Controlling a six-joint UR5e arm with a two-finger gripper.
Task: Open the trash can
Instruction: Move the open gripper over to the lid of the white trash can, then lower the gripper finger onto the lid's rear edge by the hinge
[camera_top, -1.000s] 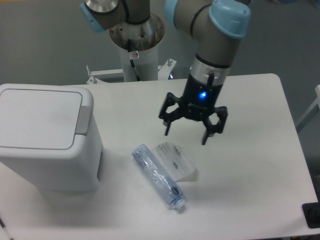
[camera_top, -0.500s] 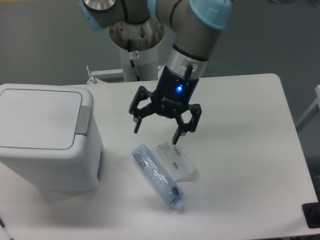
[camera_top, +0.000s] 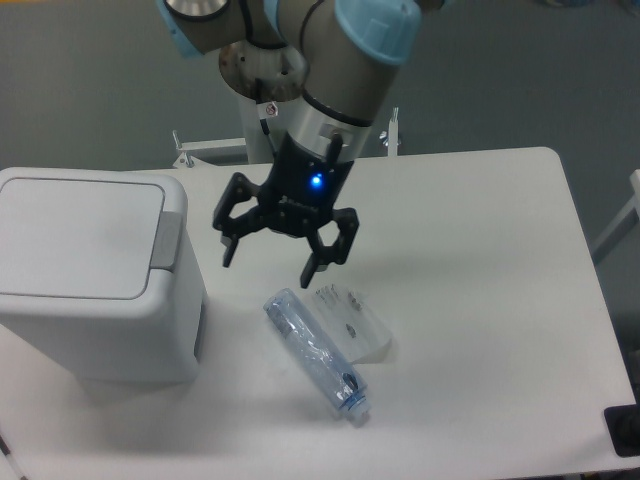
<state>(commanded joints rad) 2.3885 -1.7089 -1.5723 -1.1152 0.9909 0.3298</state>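
The trash can (camera_top: 90, 270), lid shut, is being left at the worktop's (camera_top: 500, 300) left edge. The end effector (camera_top: 268, 263), jaws spread and empty, is being carried leftward, now hovering just right of it, above the bottle (camera_top: 316, 354).

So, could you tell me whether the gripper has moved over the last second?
Yes. The gripper, jaws open, has travelled leftward in the picture toward the trash can, which has not shifted, and now hangs high above the bottle.

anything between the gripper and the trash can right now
Nothing: the camera view shows only bare white table between the open gripper and the trash can.
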